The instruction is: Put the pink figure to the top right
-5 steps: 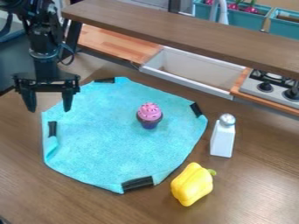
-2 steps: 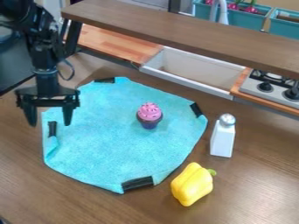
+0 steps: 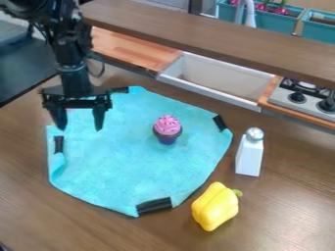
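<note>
My gripper (image 3: 80,128) hangs over the upper left part of the blue cloth, its two fingers wide apart with nothing between them. To its right, a pink-topped cupcake figure (image 3: 167,129) with a dark purple base stands upright on the cloth (image 3: 131,166), a little right of and above the cloth's middle. A clear stretch of cloth separates the gripper from the figure.
Right of the cloth stands a white shaker (image 3: 250,153) with a metal top. A yellow pepper (image 3: 215,206) lies at the lower right. Behind are a white sink (image 3: 216,81), a stove (image 3: 304,99) and a raised brown shelf (image 3: 209,37).
The gripper first came lower at the left, then shifted right and slightly up in the view. The figure, cloth, shaker and pepper have stayed put.
</note>
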